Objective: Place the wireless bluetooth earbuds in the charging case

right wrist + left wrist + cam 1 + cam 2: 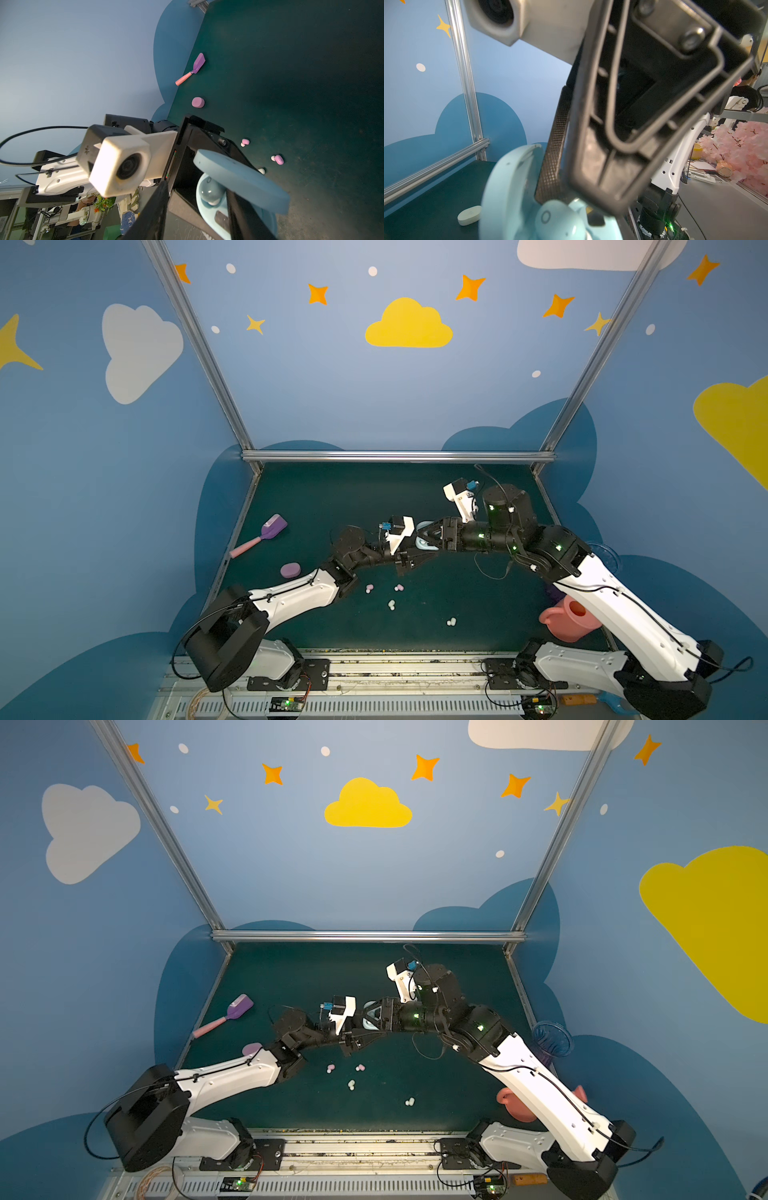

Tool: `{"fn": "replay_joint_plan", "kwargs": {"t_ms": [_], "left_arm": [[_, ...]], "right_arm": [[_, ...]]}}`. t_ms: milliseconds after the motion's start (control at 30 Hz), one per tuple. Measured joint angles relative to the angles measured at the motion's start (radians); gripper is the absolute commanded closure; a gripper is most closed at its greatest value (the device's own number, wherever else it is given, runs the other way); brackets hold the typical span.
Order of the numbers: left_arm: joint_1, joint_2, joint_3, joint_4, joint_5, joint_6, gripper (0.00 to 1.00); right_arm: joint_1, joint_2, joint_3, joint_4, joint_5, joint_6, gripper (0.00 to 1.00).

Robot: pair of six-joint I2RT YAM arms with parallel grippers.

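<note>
In both top views my two grippers meet mid-table around a pale blue charging case (424, 546). My left gripper (417, 558) is shut on the case and holds it off the mat with its lid (508, 187) swung open. One pale blue earbud (558, 220) sits in the base (207, 209), beside a dark empty slot. My right gripper (197, 187) stands open, one finger (554, 155) between lid and base, holding nothing. Pink earbuds (369, 588) (399, 587) and whitish ones (391, 605) (451, 621) lie loose on the mat nearer the front.
A shut purple-pink case (290, 570) lies left on the green mat (374, 497), a whitish case (469, 215) farther back. A purple scoop with pink handle (262, 535) is at far left, a pink watering can (569, 620) under my right arm.
</note>
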Motion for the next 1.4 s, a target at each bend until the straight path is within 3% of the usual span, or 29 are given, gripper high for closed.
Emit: {"fn": "replay_joint_plan", "kwargs": {"t_ms": [600,933,1400], "left_arm": [[0.000,0.000,0.000,-0.003,0.000,0.001,0.96],[0.000,-0.018,0.000,-0.057,0.011,0.016,0.96],[-0.005,-0.092,-0.005,-0.129,0.022,0.058,0.96]], "right_arm": [[0.000,-0.029,0.004,-0.054,0.036,0.000,0.55],[-0.002,-0.020,0.184,-0.206,0.107,-0.059,0.55],[-0.054,0.197,0.360,-0.318,0.101,-0.126,0.58]]}}
